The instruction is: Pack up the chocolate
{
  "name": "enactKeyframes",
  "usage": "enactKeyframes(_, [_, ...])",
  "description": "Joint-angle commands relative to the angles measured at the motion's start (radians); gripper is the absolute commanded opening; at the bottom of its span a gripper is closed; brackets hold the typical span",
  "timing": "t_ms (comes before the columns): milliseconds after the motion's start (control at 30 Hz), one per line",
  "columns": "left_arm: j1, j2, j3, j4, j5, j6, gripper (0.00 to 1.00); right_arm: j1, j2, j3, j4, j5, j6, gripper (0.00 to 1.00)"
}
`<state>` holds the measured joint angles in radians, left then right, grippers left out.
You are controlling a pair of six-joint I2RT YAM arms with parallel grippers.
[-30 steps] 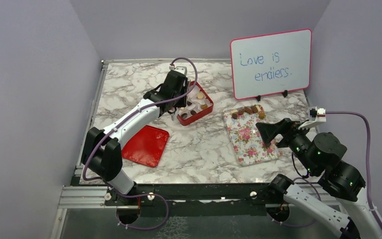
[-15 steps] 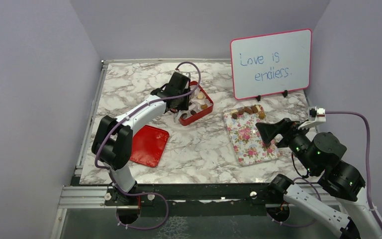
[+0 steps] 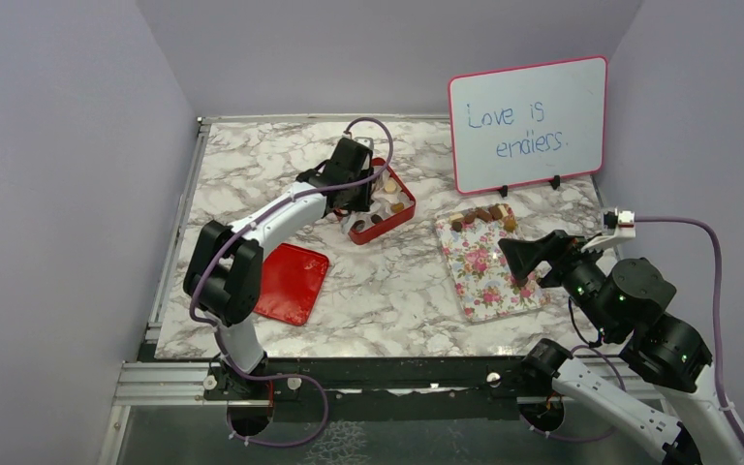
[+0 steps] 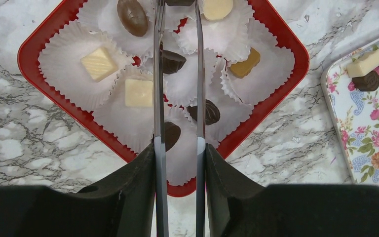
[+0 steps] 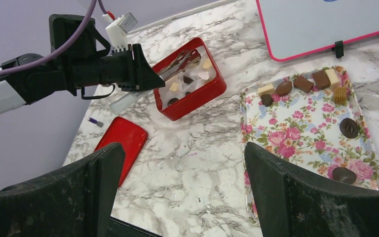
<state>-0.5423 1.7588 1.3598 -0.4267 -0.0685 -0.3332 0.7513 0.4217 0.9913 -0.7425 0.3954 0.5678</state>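
**Left arm working over the red box, right arm waiting by the tray**

Top view: the left arm [image 3: 281, 208] is reaching across the surface [image 3: 397, 291], so the left jaws are hanging over the red box [image 3: 392, 221]. The red lid [image 3: 286, 283] is lying aside, probably to leave the box free for filling. The right arm [image 3: 630, 291] is hovering over the right side of the floral tray [image 3: 484, 281]. The unpacked chocolate [image 3: 482, 214] is sitting in a row along the tray's far edge.

Left wrist: the left jaws are standing narrow and parallel, pointing into the box above the paper cups [image 4: 271, 69]. They are apparently pinching a dark chocolate [image 4: 179, 2] at their tips, though the frame edge is cutting it off. Packed pieces are resting one per cup. An oval piece [image 4: 207, 112] is lying flat, its long axis slanting across the jaws' line.

Right wrist: the right jaws are gaping wide and gripping nothing, facing the tray, seemingly ready to fetch. The row there is running crosswise along the tray's far end.
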Motion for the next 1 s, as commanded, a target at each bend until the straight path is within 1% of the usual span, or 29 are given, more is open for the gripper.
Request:
enactKeyframes(0, [0.004, 0.014, 0.042, 0.045, 0.021, 0.006, 0.38, -0.004, -0.012, -0.010, 0.020, 0.009, 0.001, 0.97])
enactKeyframes(400, [0.004, -0.023, 0.035, 0.045, 0.015, 0.007, 0.41, -0.004, -0.003, -0.017, 0.026, 0.007, 0.000, 0.97])
enactKeyframes(600, [0.004, -0.097, 0.036, 0.044, 0.011, 0.003, 0.41, -0.004, -0.001, -0.016, 0.028, 0.005, -0.004, 0.97])
enactKeyframes(733, [0.006, -0.157, 0.030, 0.041, -0.028, 0.006, 0.41, -0.003, 0.008, -0.014, 0.034, 0.005, -0.008, 0.98])
enactKeyframes(833, [0.018, -0.193, 0.018, 0.039, -0.062, 0.010, 0.41, -0.004, 0.015, -0.017, 0.043, -0.005, -0.009, 0.98])
enactKeyframes(967, [0.069, -0.219, -0.001, 0.037, -0.084, 0.006, 0.41, -0.004, 0.018, -0.015, 0.051, -0.017, -0.009, 0.97])
